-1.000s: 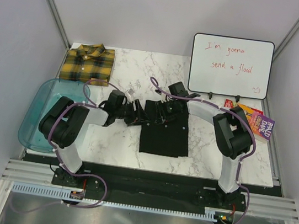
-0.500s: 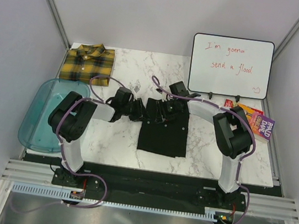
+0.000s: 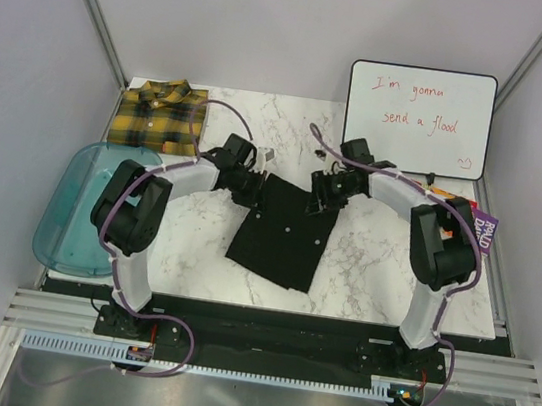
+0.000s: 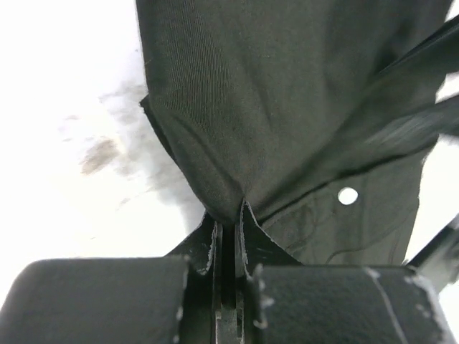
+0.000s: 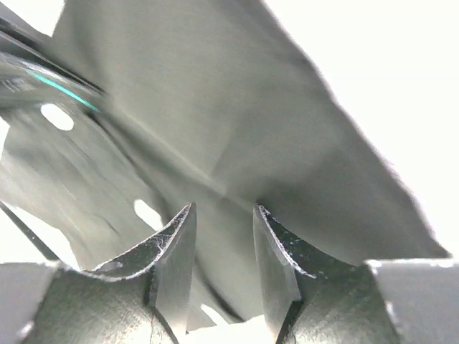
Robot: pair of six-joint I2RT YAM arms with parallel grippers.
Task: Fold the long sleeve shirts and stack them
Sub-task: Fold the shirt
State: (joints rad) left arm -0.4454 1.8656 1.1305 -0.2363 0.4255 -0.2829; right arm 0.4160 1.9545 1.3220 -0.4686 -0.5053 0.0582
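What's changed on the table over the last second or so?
The left gripper closed on an edge of the black shirt. Both arms moved toward the far side, the right gripper also at the shirt's far edge, and the shirt shifted from lying square to skewed, its near end swung left. The plaid shirt, blue tub and whiteboard stayed put.
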